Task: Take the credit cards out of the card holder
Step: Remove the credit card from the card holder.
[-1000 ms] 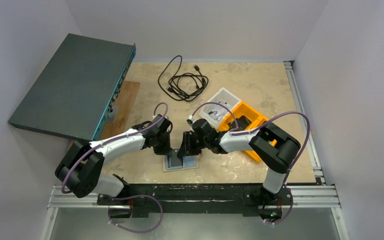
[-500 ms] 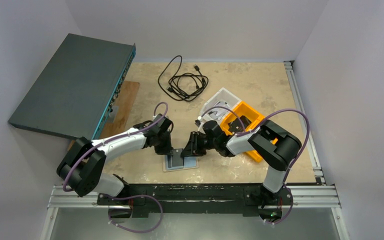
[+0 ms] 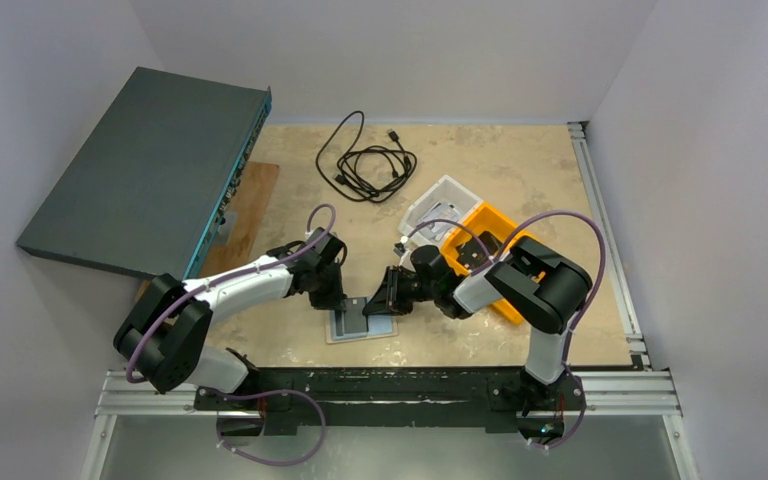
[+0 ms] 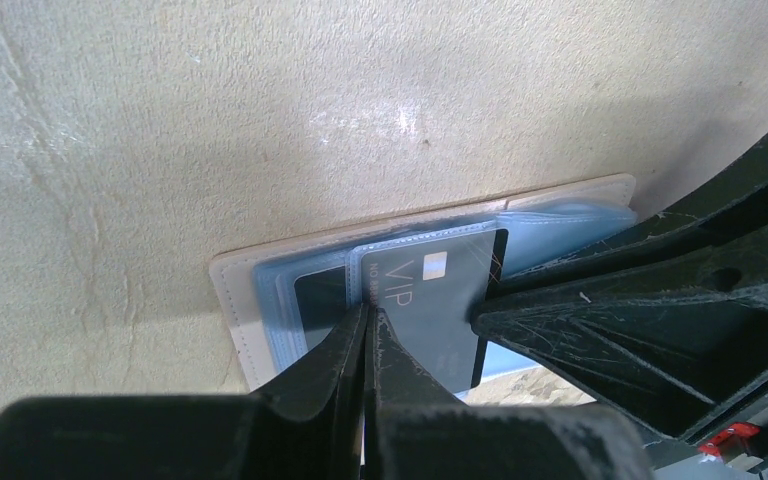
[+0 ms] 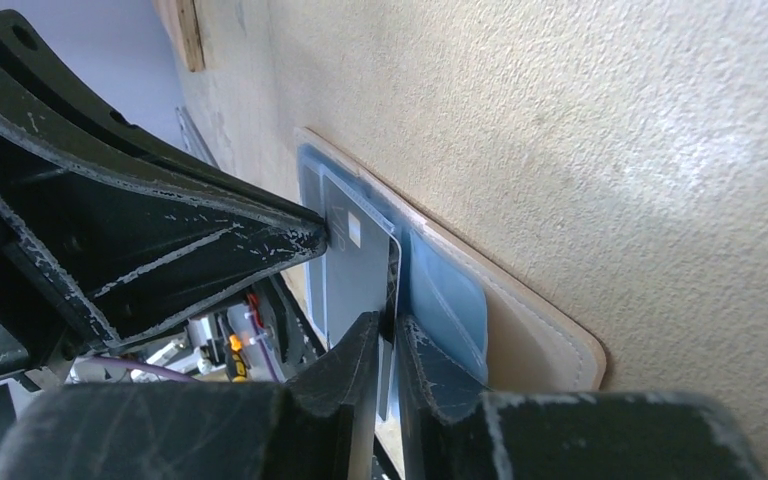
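Observation:
The card holder lies open on the table near the front edge, cream outside with blue-grey sleeves. A grey credit card marked VIP sticks partly out of a sleeve. My left gripper is shut, its tips pressing down on the holder at the card's left edge. My right gripper comes in low from the right. Its jaws are closed on the free edge of the credit card. Any other cards are hidden in the sleeves.
A white tray and an orange bin stand behind the right arm. A coiled black cable lies at the back. A large dark grey box leans at the left, over a wooden board.
The right gripper has stayed low over the holder and its jaws have closed onto the card's edge. The left gripper has stayed shut in place on the holder.

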{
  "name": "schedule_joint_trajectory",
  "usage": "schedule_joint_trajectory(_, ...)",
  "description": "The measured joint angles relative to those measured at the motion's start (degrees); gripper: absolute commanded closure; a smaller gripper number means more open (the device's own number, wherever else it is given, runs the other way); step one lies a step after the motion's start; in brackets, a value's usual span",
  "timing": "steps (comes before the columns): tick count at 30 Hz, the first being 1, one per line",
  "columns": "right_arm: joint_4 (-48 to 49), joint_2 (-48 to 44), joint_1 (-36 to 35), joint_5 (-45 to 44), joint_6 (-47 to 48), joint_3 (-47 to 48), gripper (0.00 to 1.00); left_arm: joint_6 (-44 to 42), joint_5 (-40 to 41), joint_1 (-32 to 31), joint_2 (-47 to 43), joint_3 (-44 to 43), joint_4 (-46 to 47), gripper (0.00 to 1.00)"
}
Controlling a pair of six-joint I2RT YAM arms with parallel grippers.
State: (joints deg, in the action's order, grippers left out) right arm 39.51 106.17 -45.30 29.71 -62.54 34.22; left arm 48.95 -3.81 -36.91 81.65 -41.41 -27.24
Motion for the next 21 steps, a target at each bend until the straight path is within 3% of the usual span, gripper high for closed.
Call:
schedule_joint_trajectory(9, 2.0, 0.0, 0.4, 0.0, -1.1, -1.1, 0.99, 0.0, 0.0, 0.0, 0.0, 0.0, 0.0, 1.0)
schedule_joint_trajectory(21, 1.4, -2.8, 1.2, -1.1, -0.9, -3.5, 0.97, 1.1, -0.1, -0.5, 0.2, 0.0, 0.4, 1.0)
